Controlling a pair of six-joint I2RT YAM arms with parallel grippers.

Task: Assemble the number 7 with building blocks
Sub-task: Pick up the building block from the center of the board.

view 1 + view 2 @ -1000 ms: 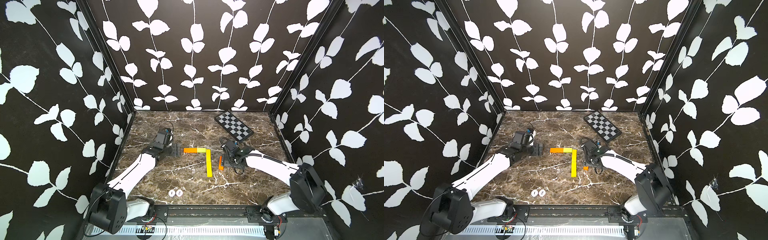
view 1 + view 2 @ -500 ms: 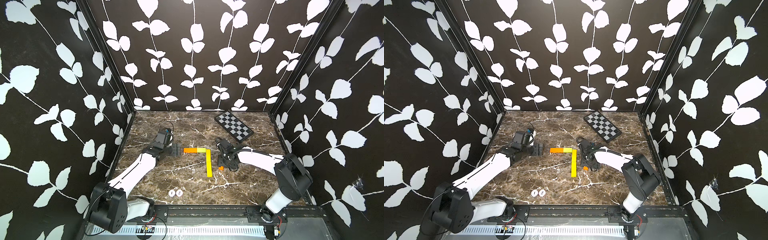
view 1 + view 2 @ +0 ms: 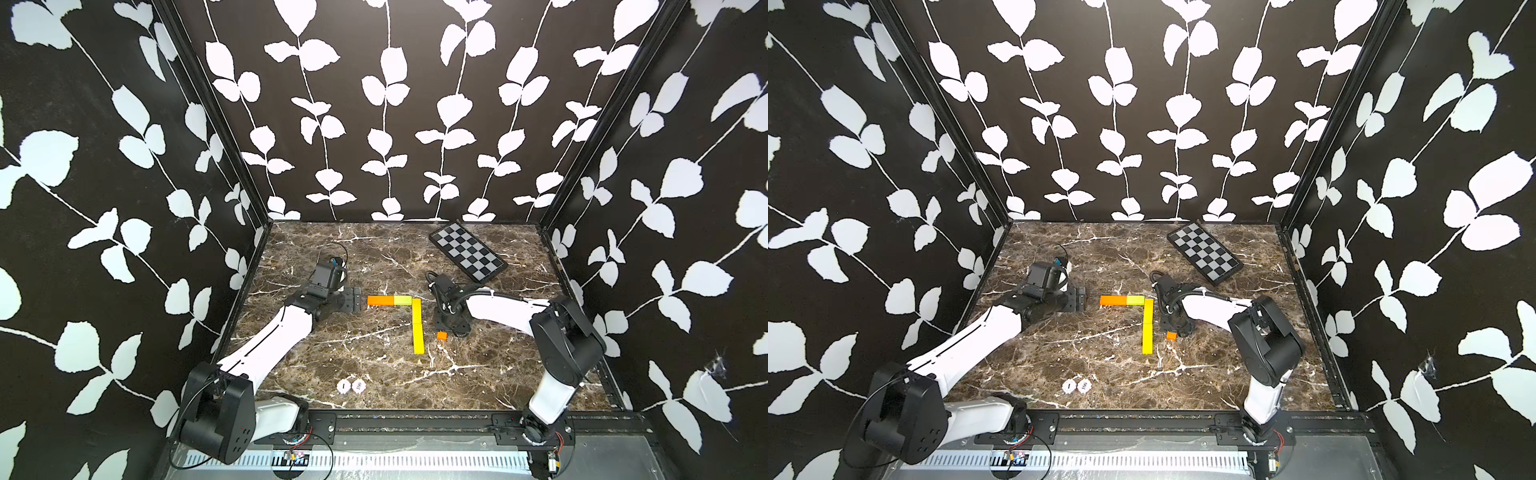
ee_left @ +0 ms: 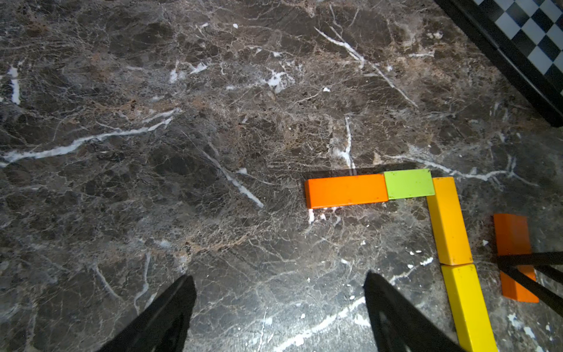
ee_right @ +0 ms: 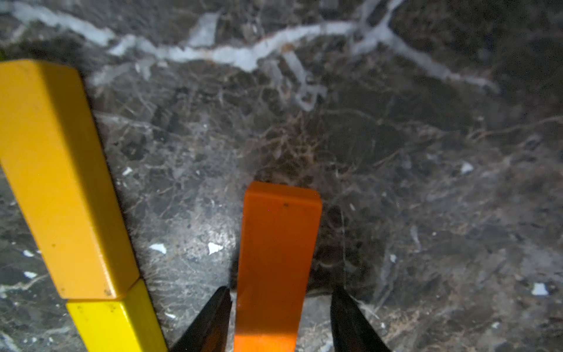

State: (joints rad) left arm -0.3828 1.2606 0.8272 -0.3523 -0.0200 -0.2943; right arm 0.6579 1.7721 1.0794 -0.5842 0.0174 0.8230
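The number 7 lies mid-table in both top views: an orange bar (image 3: 380, 300) and a yellow-green bar (image 3: 402, 299) form the top stroke, two yellow bars (image 3: 417, 326) the stem. A loose orange block (image 3: 441, 335) lies just right of the stem, mostly hidden under my right gripper (image 3: 446, 328). In the right wrist view that gripper (image 5: 280, 304) is open, its jaws straddling the orange block (image 5: 278, 259), with a gap showing at one finger. My left gripper (image 3: 355, 300) rests left of the orange bar, open and empty (image 4: 278, 304).
A black-grey checkerboard (image 3: 467, 251) lies tilted at the back right. Two small white round tokens (image 3: 350, 386) sit near the front edge. Patterned walls close in the marble table (image 3: 498, 374) on three sides.
My right gripper has come down over the loose orange block and its jaws have narrowed round it. The left arm has not moved.
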